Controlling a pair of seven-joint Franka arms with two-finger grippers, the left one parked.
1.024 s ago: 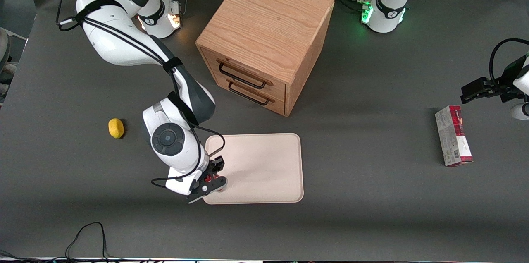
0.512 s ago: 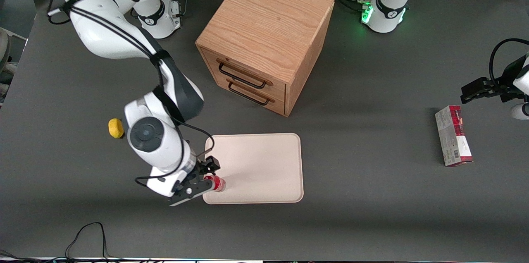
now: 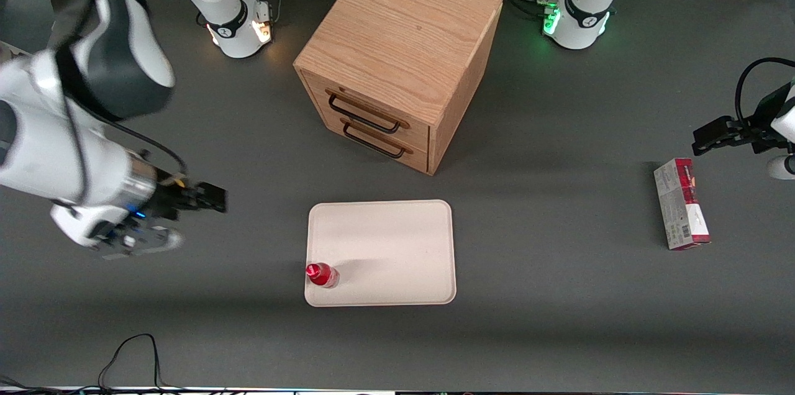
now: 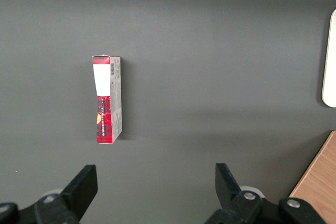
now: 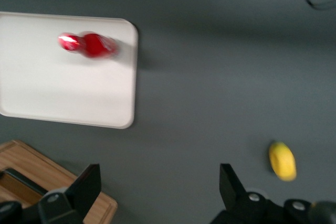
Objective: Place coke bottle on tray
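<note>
The coke bottle (image 3: 322,274) stands upright on the beige tray (image 3: 391,246), in the corner nearest the front camera at the working arm's end. In the right wrist view the red coke bottle (image 5: 86,44) shows blurred close to the tray's (image 5: 68,87) rim. My gripper (image 3: 186,218) is raised well above the table, off the tray toward the working arm's end. The gripper (image 5: 157,187) is open, and only bare table shows between its fingers (image 5: 86,184).
A wooden drawer cabinet (image 3: 397,53) stands farther from the front camera than the tray, and its corner (image 5: 31,182) shows in the right wrist view. A yellow lemon (image 5: 282,160) lies on the table. A red-and-grey carton (image 3: 681,203) lies toward the parked arm's end.
My gripper let go of the coke bottle, which stays standing on the tray. The arm then rose and swung away toward the working arm's end.
</note>
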